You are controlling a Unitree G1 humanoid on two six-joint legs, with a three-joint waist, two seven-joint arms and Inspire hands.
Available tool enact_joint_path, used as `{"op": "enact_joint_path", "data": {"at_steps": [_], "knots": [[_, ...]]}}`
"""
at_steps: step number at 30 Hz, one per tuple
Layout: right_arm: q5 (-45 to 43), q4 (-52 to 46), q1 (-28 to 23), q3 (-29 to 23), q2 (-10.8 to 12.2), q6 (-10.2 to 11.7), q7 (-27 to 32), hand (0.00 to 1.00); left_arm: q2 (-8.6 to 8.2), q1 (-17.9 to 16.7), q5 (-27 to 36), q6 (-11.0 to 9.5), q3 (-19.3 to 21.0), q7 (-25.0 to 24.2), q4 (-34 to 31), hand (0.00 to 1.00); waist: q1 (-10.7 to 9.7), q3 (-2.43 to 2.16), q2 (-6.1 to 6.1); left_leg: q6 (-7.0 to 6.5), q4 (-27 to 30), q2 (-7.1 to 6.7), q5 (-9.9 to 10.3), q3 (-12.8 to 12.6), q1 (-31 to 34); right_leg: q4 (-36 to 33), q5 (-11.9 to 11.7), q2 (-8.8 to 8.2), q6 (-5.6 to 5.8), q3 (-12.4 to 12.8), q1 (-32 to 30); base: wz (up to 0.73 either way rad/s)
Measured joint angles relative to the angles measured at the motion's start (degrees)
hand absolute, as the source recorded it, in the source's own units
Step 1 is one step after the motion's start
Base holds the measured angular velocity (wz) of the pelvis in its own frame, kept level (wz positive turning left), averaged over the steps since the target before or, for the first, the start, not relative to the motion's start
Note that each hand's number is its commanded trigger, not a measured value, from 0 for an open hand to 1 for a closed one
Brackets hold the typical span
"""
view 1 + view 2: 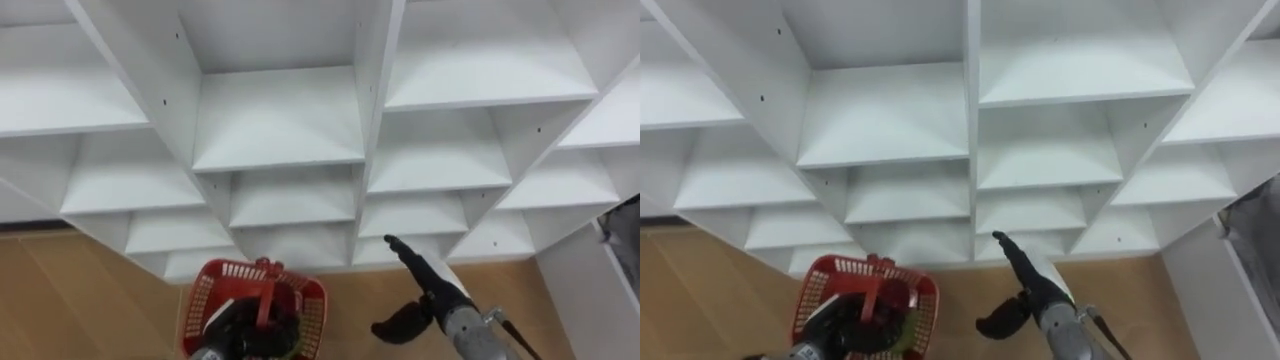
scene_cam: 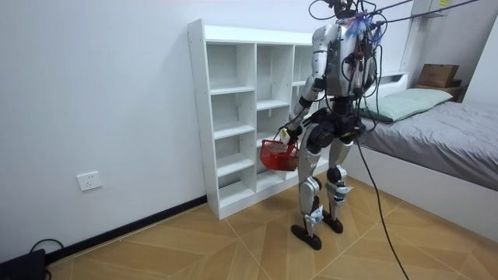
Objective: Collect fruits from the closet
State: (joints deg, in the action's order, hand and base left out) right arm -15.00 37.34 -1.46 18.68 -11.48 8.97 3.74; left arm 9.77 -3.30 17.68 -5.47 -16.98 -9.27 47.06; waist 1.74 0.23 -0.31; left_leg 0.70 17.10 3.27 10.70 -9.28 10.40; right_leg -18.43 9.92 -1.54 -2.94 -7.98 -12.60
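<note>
Now: left robot hand curled round handle of red basket, low before the closet; handle runs toward closet. Right robot hand beside basket, empty, fingers straight, pointing at closet's bottom shelves. Basket contents unclear.

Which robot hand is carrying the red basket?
The left hand, curled round the handle of the red basket; the right hand reaches toward the shelves, empty.

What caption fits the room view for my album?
Robot stands at the white shelves, left hand holding a red basket.
</note>
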Motion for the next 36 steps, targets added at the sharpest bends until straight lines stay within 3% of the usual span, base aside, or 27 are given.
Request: {"op": "enact_joint_path", "data": {"at_steps": [3, 6, 11, 17, 21, 29, 32, 34, 36], "knots": [[1.64, -0.25, -3.45, -0.27, -0.12, 0.43, 1.24, 0.00, 0.37, -2.08, -1.26, -0.17, 1.16, 1.23, 0.00, 1.00, 0.01, -0.30, -0.49, 0.01, -1.27, -0.11, 0.01, 0.01, -2.64, 1.76, 0.13, 0.12, 0.28, -0.05, 2.86, 0.01], [1.86, -1.20, -6.37, -1.46, -0.10, 0.50, 1.30, 0.00, 0.25, -3.78, -3.75, -0.37, 2.86, 1.85, -0.08, 1.00, 0.06, -0.28, -0.62, 0.01, -2.92, -0.44, 0.02, 0.00, -5.20, 2.61, 0.45, 0.04, 0.59, -0.01, 4.91, 0.00], [3.34, -1.32, -10.45, -4.51, -0.25, 2.61, 2.16, 0.00, 0.37, -7.12, -3.74, -1.85, 5.26, 3.14, -0.67, 1.00, -0.22, -0.14, -0.96, 0.02, -5.57, -0.80, 0.02, 0.02, -10.52, 5.21, 0.58, 0.20, 1.02, 0.09, 10.00, 0.00], [4.59, 2.73, -11.70, -7.74, 0.05, 3.50, 2.71, 0.00, 0.36, -10.29, -3.72, -2.73, 9.21, 4.15, -0.76, 1.00, -0.17, -0.08, -1.70, 0.02, -6.51, -0.91, 0.02, 0.07, -12.21, 6.67, 0.53, 0.29, 1.25, 0.01, 11.95, 0.00], [7.50, 4.19, -11.77, -10.10, 0.04, 3.54, 2.74, 0.00, 0.36, -10.75, -3.72, -2.79, 11.57, 4.88, -0.21, 1.00, -0.16, 0.22, -2.00, 0.02, -6.52, -0.92, 0.03, 0.08, -12.81, 6.87, 0.52, 0.28, 1.25, 0.01, 12.67, 0.00], [9.28, 10.71, -12.00, -14.44, 0.45, 3.71, 3.16, 0.00, 0.41, -11.35, -4.91, -3.32, 15.44, 6.68, 3.70, 1.00, -0.29, 0.29, -1.78, 0.28, -7.70, -0.77, 0.21, 0.12, -14.70, 7.84, 0.41, 0.70, 1.31, 0.18, 14.48, 0.00], [10.53, 11.92, -12.83, -16.25, 0.44, 3.68, 3.39, 0.00, 0.41, -11.88, -4.92, -3.33, 17.36, 7.61, 3.81, 1.00, -0.29, 0.09, -1.48, 0.34, -7.87, -0.77, 0.37, 0.07, -15.22, 7.87, 0.44, 0.87, 1.35, 0.66, 14.84, -0.06], [12.38, 12.82, -13.33, -17.36, 0.56, 3.85, 3.56, 0.00, 0.37, -11.56, -4.90, -3.37, 18.77, 7.82, 5.28, 1.00, -0.55, 0.22, -1.21, 0.34, -7.95, -0.78, 0.37, -0.02, -15.97, 8.02, 0.43, 0.84, 1.35, 0.67, 15.64, 0.00], [14.84, 14.53, -13.75, -18.60, 0.53, 3.86, 3.65, 0.00, 0.37, -11.69, -4.90, -3.37, 19.55, 8.20, 7.05, 1.00, -0.75, -0.08, -0.90, 0.39, -8.07, -0.79, 0.53, -0.06, -16.93, 8.58, 0.46, 0.89, 1.39, 0.83, 16.65, -0.04]]}}
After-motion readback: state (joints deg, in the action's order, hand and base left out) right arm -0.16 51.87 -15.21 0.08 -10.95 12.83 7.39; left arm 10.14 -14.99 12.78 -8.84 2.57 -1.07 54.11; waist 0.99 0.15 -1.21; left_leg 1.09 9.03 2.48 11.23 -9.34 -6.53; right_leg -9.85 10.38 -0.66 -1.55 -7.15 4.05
